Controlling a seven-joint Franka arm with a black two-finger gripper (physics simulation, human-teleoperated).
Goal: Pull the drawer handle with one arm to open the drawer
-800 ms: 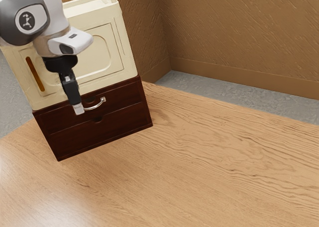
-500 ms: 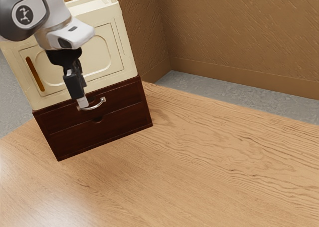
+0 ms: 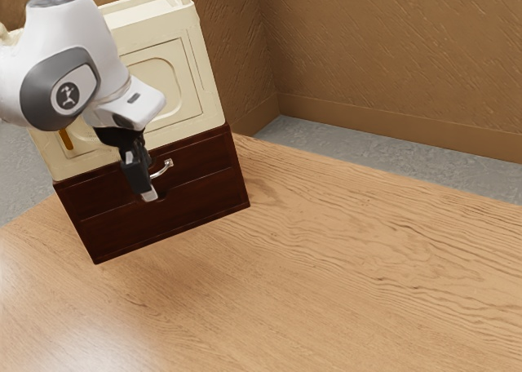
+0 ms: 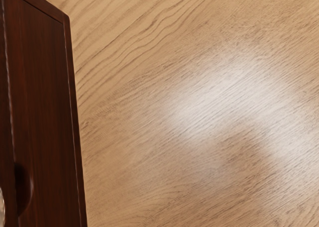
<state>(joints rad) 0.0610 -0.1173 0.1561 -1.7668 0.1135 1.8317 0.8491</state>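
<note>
Reaching lower than before, the gripper (image 3: 148, 195) partly hides the silver handle (image 3: 168, 170); whether its fingers are spread or pressed together, I cannot tell. Toward the exterior view's left, this handle curves across the upper drawer (image 3: 208, 154), which remains closed, so pulling seems still to come.

The two-drawer cabinet (image 3: 196, 192) is dark reddish brown, its curved drawer handle (image 3: 166, 172) silvery, and the storage box (image 3: 183, 58) cream. The arm (image 3: 102, 46) is white and grey, the gripper (image 3: 148, 196) mostly black. Wavy, darker grain streaks the honey-tan wooden tabletop (image 3: 367, 266); slanting lines texture the brown wall (image 3: 391, 54).
</note>
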